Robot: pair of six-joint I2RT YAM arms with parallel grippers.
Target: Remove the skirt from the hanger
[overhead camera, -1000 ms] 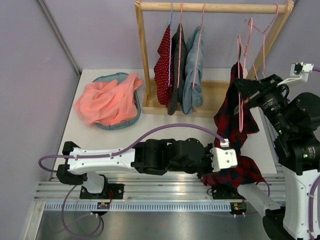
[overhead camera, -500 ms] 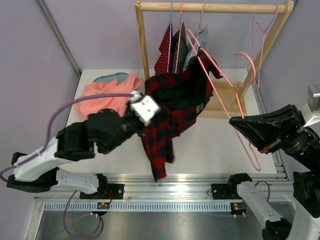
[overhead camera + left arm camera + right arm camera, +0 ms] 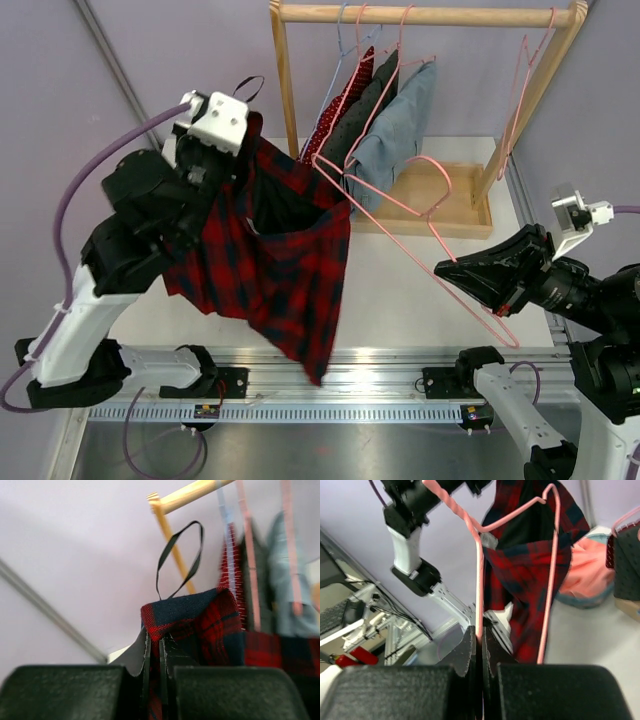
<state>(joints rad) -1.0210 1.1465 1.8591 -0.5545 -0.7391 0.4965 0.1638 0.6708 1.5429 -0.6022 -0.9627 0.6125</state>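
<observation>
The left gripper (image 3: 155, 646) is rising higher than before, its fingers pinching the skirt's (image 3: 285, 270) waistband. The right gripper (image 3: 479, 637) is squeezing the pink hanger (image 3: 479, 580). From above, skirt and arm are hiding the basket (image 3: 580, 601) holding orange cloth (image 3: 585, 575).

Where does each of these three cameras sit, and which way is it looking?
Top: above and behind, looking down at the table; the left arm and right arm show.
Left wrist: looks up past the shut left gripper at the skirt.
Right wrist: looks past the shut right gripper along the hanger.
Shared: all three show the skirt.
</observation>
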